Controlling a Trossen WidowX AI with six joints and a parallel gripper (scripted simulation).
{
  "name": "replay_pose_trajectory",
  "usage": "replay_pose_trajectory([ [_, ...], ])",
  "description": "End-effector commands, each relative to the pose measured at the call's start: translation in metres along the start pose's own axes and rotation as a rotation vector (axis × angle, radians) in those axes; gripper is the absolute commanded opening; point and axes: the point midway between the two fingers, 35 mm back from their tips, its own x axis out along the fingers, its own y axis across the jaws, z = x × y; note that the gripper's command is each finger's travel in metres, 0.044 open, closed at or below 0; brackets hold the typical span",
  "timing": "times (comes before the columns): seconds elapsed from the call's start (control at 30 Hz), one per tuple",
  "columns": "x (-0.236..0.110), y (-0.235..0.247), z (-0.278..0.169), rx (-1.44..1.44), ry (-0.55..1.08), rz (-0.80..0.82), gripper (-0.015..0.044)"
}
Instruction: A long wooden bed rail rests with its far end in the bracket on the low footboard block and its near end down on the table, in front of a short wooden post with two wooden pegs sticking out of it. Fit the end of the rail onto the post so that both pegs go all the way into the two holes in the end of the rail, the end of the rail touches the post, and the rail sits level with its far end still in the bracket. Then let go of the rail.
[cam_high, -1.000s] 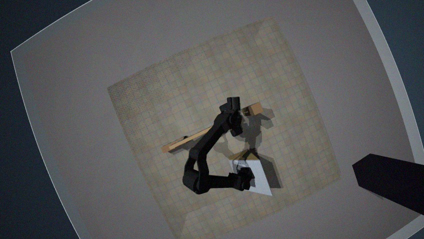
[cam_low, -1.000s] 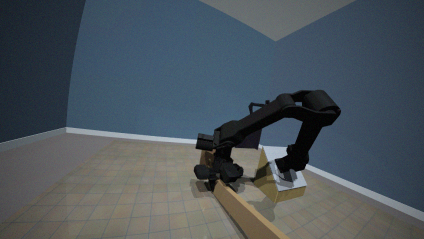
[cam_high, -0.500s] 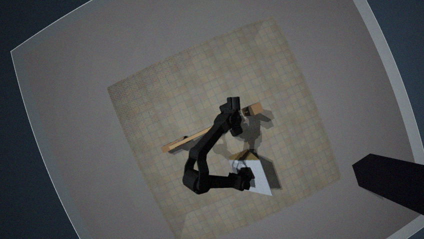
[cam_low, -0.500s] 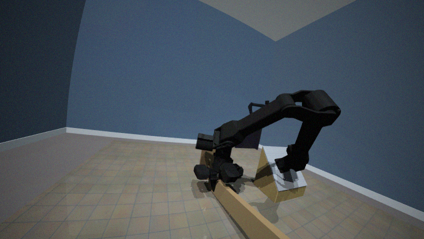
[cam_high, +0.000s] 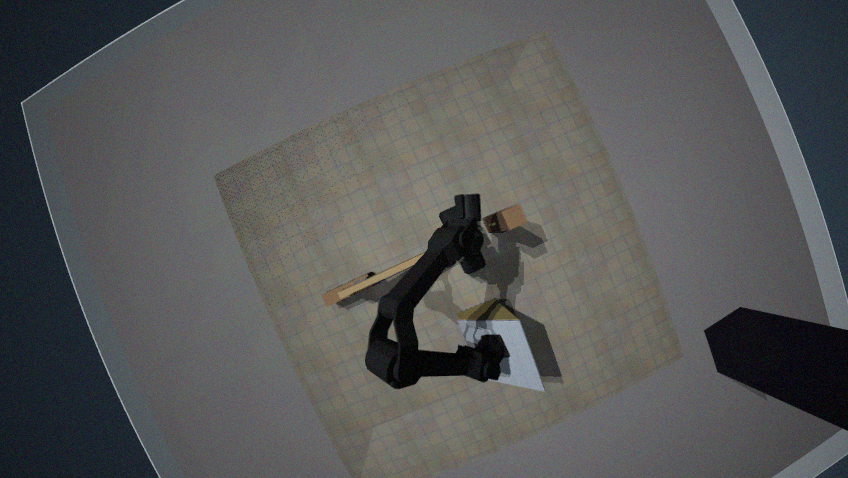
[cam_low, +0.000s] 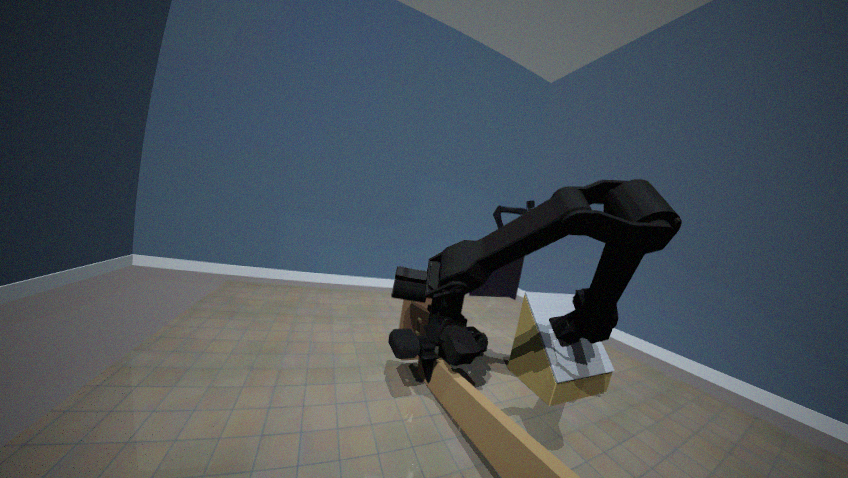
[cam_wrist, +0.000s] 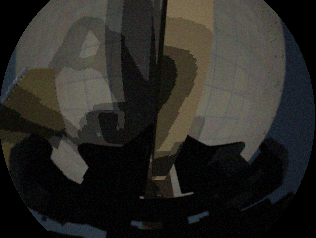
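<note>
The long wooden rail (cam_high: 380, 277) (cam_low: 486, 424) (cam_wrist: 186, 47) lies slanted across the tiled table. Its near end is under my gripper, just short of the short wooden post (cam_high: 507, 218) (cam_low: 410, 313). My gripper (cam_high: 472, 246) (cam_low: 436, 356) (cam_wrist: 159, 127) reaches straight down and is shut on the rail close to that end, one finger on each side. The pegs and the holes in the rail's end are hidden by the wrist and fingers. The rail's far end (cam_high: 332, 293) lies at the left in the top view, and I cannot make out the bracket there.
The arm's base stands on a white-topped wedge block (cam_high: 525, 356) (cam_low: 578, 362), close to the right of the rail. A dark box (cam_high: 783, 362) stands off the tiled area at the right. Walls ring the floor.
</note>
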Motion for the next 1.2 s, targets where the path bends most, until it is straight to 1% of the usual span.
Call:
replay_pose_trajectory([
  [0.0, -0.005, -0.003, 0.0, -0.005, -0.003, -0.01, 0.0],
  [1.17, -0.022, -0.007, -0.001, -0.005, -0.002, -0.01, 0.0],
])
